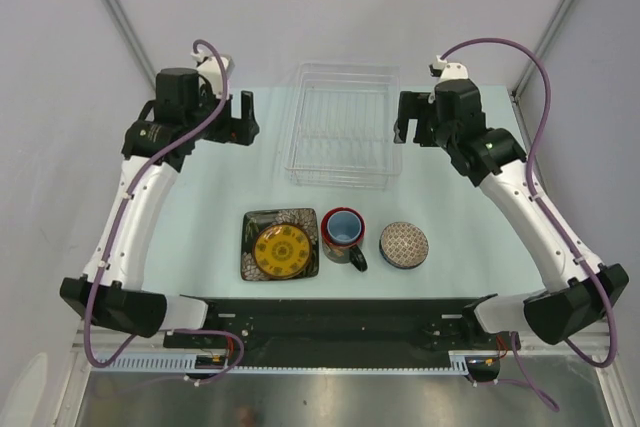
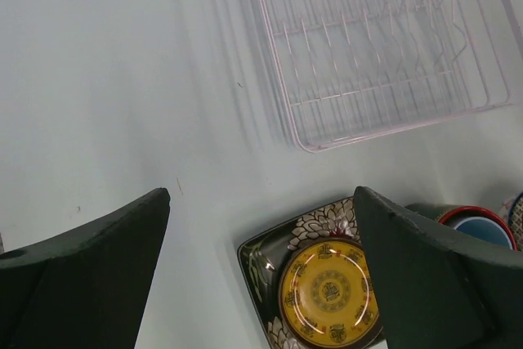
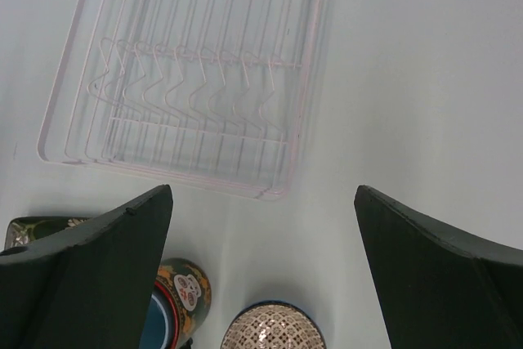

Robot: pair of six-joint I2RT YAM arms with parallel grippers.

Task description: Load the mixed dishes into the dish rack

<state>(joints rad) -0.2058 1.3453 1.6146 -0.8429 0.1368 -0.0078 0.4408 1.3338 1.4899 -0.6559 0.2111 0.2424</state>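
Top external: dish rack (image 1: 343,179) between wide-open left claw (image 1: 232,113) and wide-open right claw (image 1: 416,124), both empty.

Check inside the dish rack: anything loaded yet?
No. The dish rack holds only its own wire ribs; the table shows through its clear base. The square plate, red mug and patterned bowl sit outside it in a row. Nothing hides its interior.

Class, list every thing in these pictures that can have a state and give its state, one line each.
dish rack: empty, flat on the table.
square plate: face up on the table, not loaded.
red mug: upright, with a blue cup inside it, not loaded.
small patterned bowl: on the table, not loaded.
left gripper: open, holding nothing.
right gripper: open, holding nothing.
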